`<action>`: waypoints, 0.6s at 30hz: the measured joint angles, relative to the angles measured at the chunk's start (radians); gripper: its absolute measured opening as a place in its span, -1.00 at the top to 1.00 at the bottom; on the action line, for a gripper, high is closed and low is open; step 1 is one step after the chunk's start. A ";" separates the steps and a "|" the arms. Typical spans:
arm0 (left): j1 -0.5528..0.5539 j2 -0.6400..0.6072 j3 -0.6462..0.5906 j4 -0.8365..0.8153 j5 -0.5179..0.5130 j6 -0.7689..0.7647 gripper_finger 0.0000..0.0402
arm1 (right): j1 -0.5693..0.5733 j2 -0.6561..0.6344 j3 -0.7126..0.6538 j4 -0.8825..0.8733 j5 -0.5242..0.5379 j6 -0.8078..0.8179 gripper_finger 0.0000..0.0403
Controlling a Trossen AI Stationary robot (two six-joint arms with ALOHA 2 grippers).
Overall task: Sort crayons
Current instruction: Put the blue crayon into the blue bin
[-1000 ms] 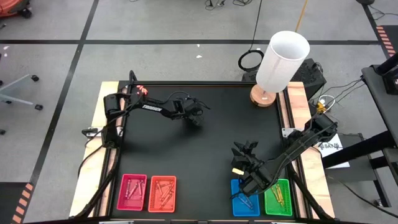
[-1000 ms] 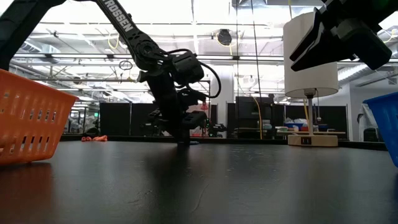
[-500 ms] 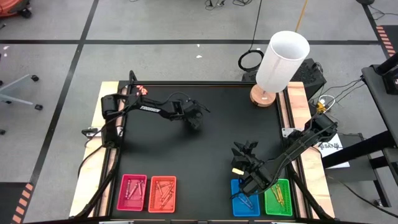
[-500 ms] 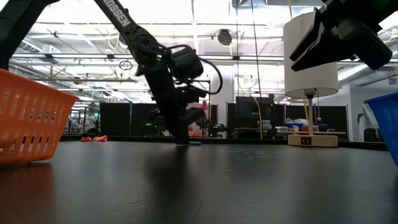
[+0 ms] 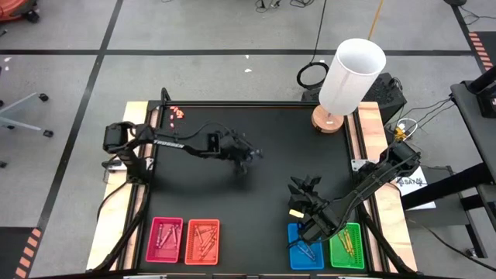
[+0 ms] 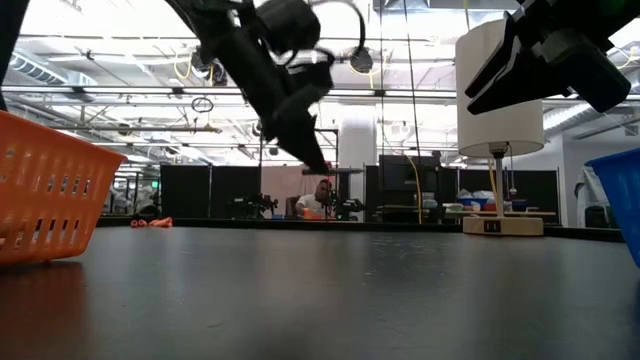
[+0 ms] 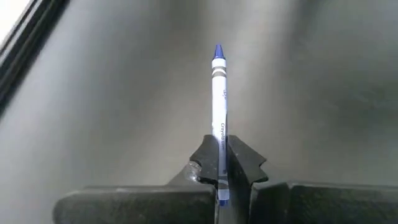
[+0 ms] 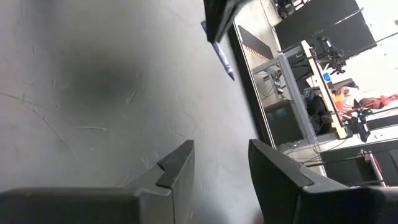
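The left gripper point(image 7: 222, 167) is clamped on a blue crayon point(image 7: 219, 106) whose tip juts out past the fingers; seen from above it hangs over the black table point(image 5: 279, 132) just left of centre, clear of the surface in the low view. The right gripper point(image 8: 221, 163) waits at about five o'clock on the table, jaws parted and empty, beside the blue tray point(image 5: 304, 252) and green tray point(image 5: 346, 248). At seven o'clock sit the pink tray point(image 5: 164, 239) and orange tray point(image 5: 202, 241) — crayons lie in all four.
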 joint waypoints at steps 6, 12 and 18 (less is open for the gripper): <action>-0.089 -0.012 0.000 -0.001 -0.009 0.269 0.97 | 0.000 0.000 0.000 0.014 0.001 -0.004 0.33; -0.158 -0.012 0.000 0.006 -0.057 0.530 0.97 | 0.000 0.000 0.000 0.018 0.002 -0.008 0.33; -0.212 -0.012 0.000 0.008 -0.222 0.730 0.97 | 0.000 0.000 0.000 0.030 0.004 -0.032 0.33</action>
